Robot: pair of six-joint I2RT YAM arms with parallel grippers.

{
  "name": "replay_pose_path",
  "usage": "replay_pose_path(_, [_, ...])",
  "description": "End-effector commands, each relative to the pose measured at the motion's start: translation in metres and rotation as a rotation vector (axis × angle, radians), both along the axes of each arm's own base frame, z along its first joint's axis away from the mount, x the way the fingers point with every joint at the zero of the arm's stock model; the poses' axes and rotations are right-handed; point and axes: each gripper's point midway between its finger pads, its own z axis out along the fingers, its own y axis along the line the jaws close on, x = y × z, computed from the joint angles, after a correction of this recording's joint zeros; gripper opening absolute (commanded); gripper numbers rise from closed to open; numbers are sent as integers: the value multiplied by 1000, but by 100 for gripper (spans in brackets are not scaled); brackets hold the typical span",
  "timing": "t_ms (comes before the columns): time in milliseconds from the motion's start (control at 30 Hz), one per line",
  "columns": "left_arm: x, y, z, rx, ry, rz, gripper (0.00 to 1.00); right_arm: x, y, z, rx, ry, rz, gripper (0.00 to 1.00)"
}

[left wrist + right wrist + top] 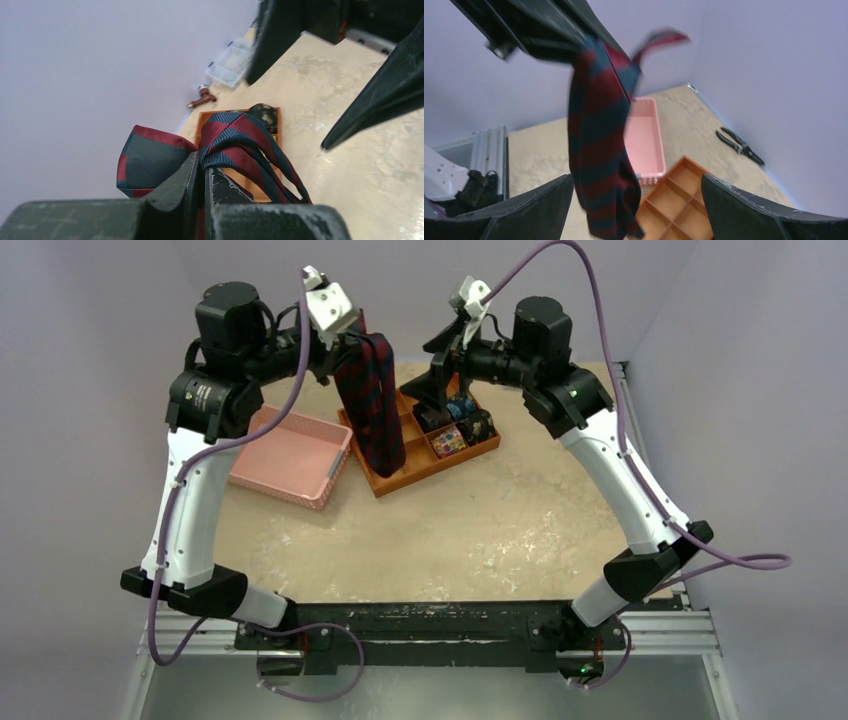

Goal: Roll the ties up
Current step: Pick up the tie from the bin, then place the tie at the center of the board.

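While aloft, left pincer [347, 338]: clamped tight on the folded top of the navy-and-red tie [372, 400].
Tie's hang: doubled, lower end over the orange tray [392, 480] on the worktop [480, 530].
Right pincer [636, 180]: spread wide, facing the hanging cloth, gripping nothing.
Rolled ties [462, 427]: tucked in the tray's compartments.
Pink basket [290, 455]: just left of the tray.

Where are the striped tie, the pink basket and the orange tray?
Striped tie [372, 405]: top view, middle of the hanging fabric.
Pink basket [285, 445]: top view, bare floor inside.
Orange tray [420, 471]: top view, near wall.
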Motion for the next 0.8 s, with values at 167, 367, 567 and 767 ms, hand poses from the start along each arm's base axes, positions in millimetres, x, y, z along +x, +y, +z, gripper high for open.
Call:
replay_pose_path(167, [-21,-50,5,-71,46,-115,0,-36,46,23,81,-20,104,98])
replay_pose_path(367, [-45,-61,16,-134,32,-231,0,-61,52,0,80,78,194,85])
replay_pose_path(567, [-66,-70,31,-266,38,-390,0,-87,57,5,105,144,335,76])
replay_pose_path(767, [-54,-64,40,-350,117,-427,0,-111,44,-2,86,147,386,63])
